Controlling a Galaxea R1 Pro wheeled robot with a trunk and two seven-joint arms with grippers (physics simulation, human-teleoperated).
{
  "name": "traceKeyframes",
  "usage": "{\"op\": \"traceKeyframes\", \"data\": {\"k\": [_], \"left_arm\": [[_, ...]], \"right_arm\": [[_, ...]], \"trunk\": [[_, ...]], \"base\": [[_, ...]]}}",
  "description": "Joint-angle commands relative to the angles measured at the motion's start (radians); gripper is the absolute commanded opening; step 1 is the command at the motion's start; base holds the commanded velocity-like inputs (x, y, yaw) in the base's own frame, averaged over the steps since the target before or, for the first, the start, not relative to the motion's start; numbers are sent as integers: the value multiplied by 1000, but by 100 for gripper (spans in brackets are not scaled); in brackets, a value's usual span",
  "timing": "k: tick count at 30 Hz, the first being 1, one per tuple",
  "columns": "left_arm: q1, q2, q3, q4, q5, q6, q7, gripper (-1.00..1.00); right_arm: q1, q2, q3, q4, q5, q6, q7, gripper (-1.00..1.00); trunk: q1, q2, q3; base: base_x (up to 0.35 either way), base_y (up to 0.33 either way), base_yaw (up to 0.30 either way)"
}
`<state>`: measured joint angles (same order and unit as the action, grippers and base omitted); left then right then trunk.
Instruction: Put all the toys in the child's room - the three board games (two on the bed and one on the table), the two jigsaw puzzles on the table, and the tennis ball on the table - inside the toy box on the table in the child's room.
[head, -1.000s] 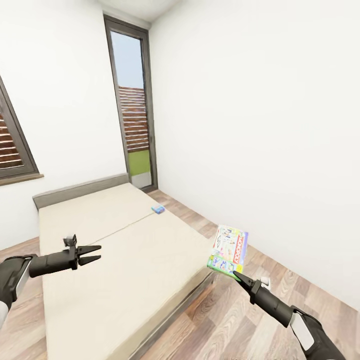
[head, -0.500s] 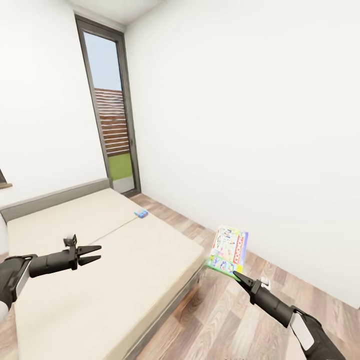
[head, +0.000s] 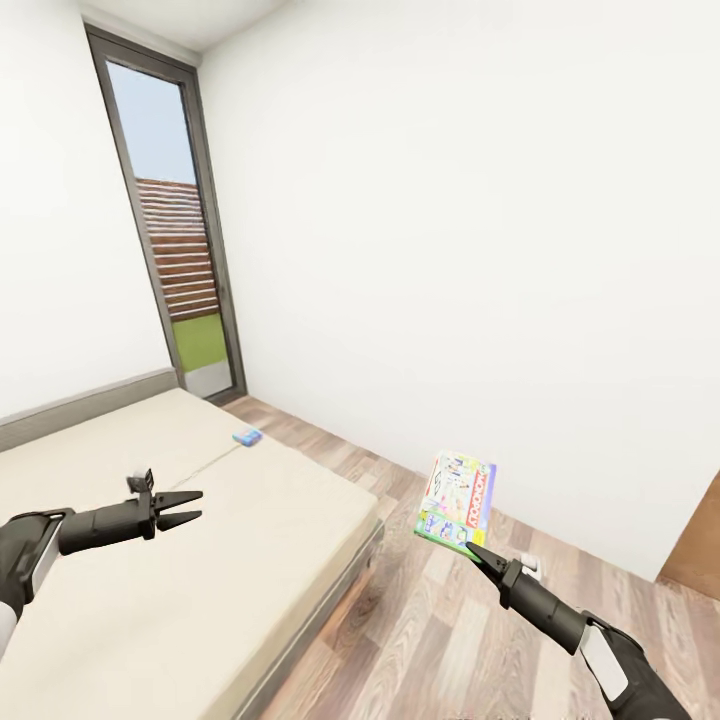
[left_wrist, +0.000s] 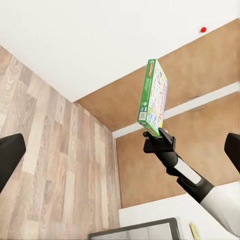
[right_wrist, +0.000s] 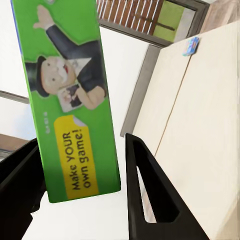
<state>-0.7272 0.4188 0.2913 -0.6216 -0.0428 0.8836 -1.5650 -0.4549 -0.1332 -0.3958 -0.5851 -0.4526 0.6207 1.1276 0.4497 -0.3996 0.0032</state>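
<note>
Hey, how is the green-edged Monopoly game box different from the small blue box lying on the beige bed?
The green-edged Monopoly game box is pinched in the right gripper and held up on edge over the wood floor; the small blue box lies flat on the beige bed, untouched. The Monopoly box looks clearly larger, though it is also nearer. It is printed mostly green and white, the other blue. Both are flat rectangular boxes.
</note>
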Motion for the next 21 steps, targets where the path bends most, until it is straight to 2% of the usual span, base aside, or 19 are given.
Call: {"op": "traceKeyframes", "data": {"k": [1,21], "left_arm": [[0,0,2,0,-5,10,-6,100],[0,0,2,-1,-5,9,-6,100]], "right_arm": [[-1,0,-2,1,-6,8,1,-100],[-1,1,-2,2,-6,7,1,-100]], "trunk": [[0,0,1],[0,0,17]], "base": [[0,0,-253],[0,0,-253]]}}
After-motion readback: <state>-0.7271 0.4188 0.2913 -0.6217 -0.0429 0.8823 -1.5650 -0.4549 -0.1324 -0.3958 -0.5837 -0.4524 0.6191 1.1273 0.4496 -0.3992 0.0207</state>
